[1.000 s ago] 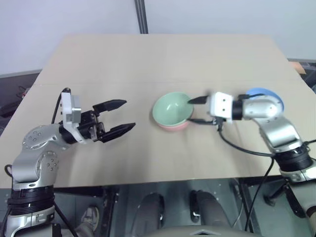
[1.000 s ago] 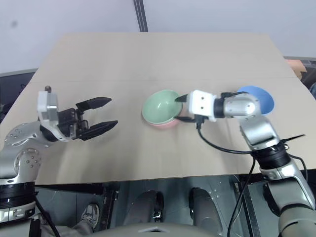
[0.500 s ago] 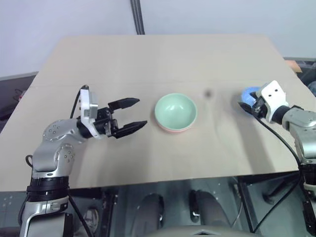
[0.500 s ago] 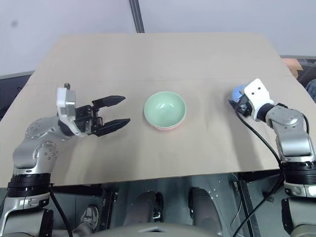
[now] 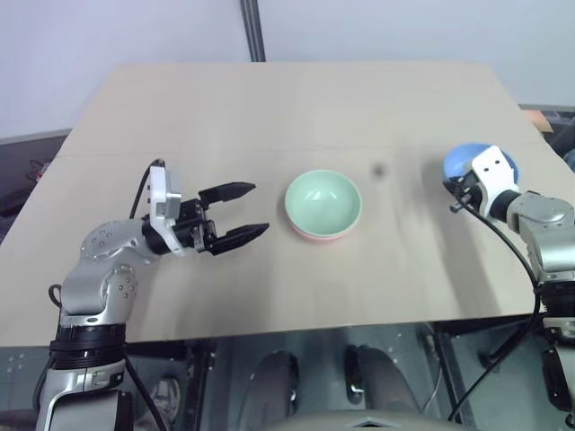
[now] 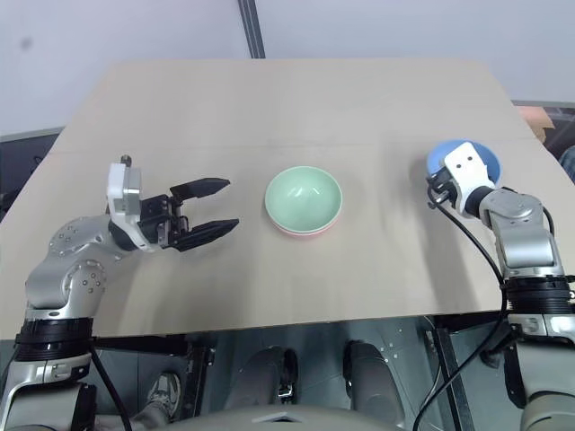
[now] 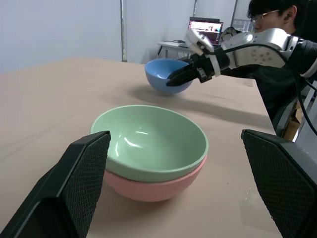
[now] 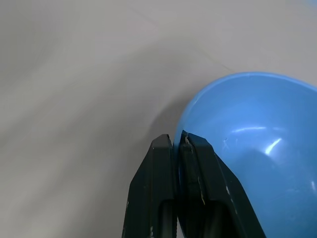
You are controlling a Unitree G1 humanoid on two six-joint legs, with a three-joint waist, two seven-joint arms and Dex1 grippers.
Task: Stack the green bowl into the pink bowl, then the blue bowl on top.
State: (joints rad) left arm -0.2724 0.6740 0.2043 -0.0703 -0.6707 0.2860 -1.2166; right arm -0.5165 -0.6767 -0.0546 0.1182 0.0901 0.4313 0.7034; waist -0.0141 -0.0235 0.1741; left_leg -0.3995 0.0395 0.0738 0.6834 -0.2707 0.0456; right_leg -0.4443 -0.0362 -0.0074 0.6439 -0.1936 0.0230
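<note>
The right gripper [image 8: 177, 144] is pinched on the near rim of the blue bowl [image 8: 252, 148], one finger inside the wall and one outside, pressed tight together around it. That bowl is held just above the table [image 5: 296, 117] at the robot's far right, its body just beyond the fingertips. Well off to that gripper's left, the green bowl [image 5: 323, 201] sits nested in the pink bowl [image 5: 316, 235] at the table's middle. The left gripper [image 5: 238, 212] hangs with its fingers spread wide, pointing at the nested pair just beyond its tips, touching nothing.
</note>
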